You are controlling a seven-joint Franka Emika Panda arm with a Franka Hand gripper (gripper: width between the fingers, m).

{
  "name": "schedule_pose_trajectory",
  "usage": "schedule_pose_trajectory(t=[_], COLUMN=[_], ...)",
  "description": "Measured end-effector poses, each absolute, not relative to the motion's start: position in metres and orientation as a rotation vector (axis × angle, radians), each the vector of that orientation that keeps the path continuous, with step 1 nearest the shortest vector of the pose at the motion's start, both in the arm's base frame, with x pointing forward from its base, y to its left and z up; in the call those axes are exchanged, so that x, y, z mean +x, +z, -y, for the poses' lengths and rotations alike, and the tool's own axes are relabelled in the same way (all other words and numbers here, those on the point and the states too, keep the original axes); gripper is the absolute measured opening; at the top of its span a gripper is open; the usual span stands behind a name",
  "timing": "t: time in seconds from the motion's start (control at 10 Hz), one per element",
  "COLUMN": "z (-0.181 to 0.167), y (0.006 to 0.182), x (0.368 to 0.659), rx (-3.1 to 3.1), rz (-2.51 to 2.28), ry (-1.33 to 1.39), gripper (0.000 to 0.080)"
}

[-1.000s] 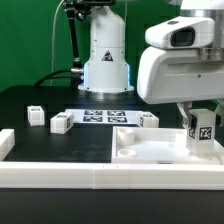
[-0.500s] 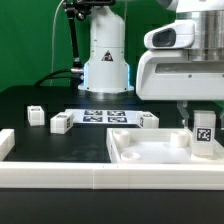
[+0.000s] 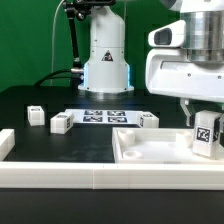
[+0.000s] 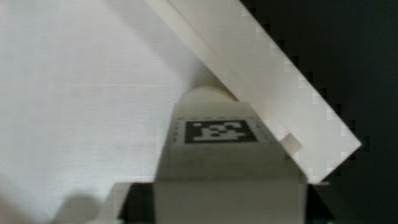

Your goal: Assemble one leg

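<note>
My gripper (image 3: 206,124) is shut on a leg (image 3: 206,136), a small white upright block with a black-and-white tag. It holds the leg upright at the corner of the large white square panel (image 3: 150,152) on the exterior view's right. In the wrist view the leg (image 4: 221,150) stands between my dark fingers (image 4: 139,202), its end against the panel's flat face (image 4: 89,90) beside the raised rim (image 4: 267,80). Three more legs lie on the black table: one (image 3: 35,115), a second (image 3: 60,123) and a third (image 3: 149,120).
The marker board (image 3: 103,116) lies in front of the robot base (image 3: 106,60). A white rail (image 3: 90,176) runs along the table's front edge, with a white block (image 3: 5,143) at its left end.
The gripper with the leg has turned, staying in nearly the same place. The panel has slid a little to the right.
</note>
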State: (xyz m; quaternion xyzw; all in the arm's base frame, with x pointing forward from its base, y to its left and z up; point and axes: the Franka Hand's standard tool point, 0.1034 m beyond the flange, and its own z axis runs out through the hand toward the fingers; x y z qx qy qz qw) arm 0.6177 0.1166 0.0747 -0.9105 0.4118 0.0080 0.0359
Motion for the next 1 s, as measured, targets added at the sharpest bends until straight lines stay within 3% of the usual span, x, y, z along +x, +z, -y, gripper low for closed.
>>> schedule_pose_trajectory(t=[0.1, 0.2, 0.3, 0.4, 0.5, 1.0], z=[-0.1166, -0.1182, -0.1189, -0.1188, -0.1188, -0.1228], y=[0.0746, 0.0744, 0.0744, 0.0744, 0.0744, 0.0766], x=[0.6176, 0.6173, 0.6172, 0.6172, 0.6172, 0.6171], rx=[-2.765, -2.704, -2.705, -2.709, -2.738, -2.985], rz=[-1.331, -1.438, -1.434, -1.426, -1.369, -0.662], ry=[0.029, 0.040, 0.041, 0.041, 0.038, 0.029], gripper=[0.0291, 0.0389, 0.0389, 0.0577, 0.0627, 0.0649])
